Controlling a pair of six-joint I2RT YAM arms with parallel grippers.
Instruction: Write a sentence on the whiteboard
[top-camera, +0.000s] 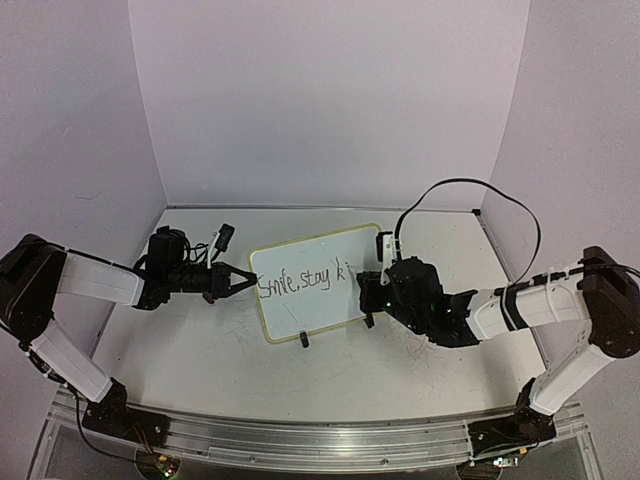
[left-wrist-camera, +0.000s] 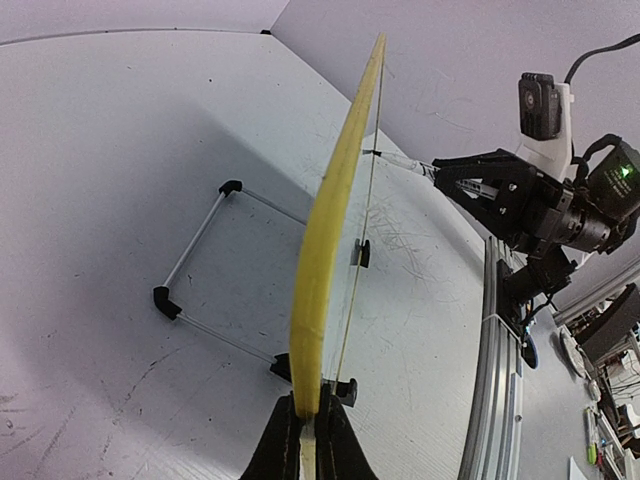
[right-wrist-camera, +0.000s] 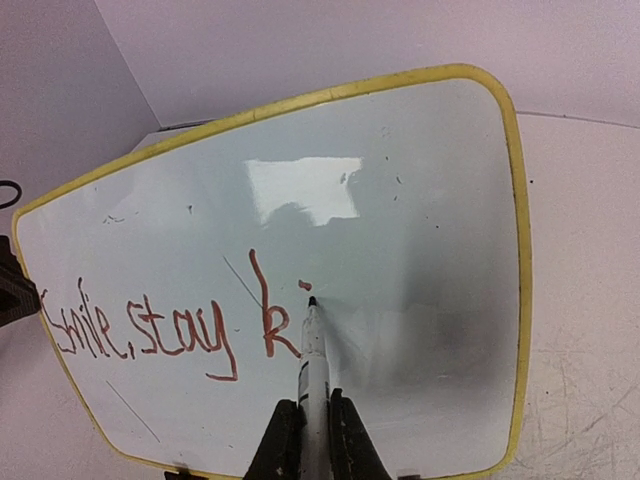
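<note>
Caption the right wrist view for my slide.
Right gripper holds a marker to the yellow-rimmed whiteboard, the sentence so far reading "Smile, stay k".

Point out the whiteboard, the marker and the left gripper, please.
whiteboard (top-camera: 315, 315): top external view, bare face near its lower edge.
marker (right-wrist-camera: 313, 360): right wrist view, white barrel.
left gripper (left-wrist-camera: 308, 408): left wrist view, between its fingertips.

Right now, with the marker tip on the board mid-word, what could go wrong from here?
1. The whiteboard stands on a thin wire stand, and the left gripper pinches only one edge. Pressure from the marker far from that edge may swing or tip it, skewing strokes.
2. The right gripper holds the marker close beside the "k" of the sentence; a low pass could smear it.
</note>
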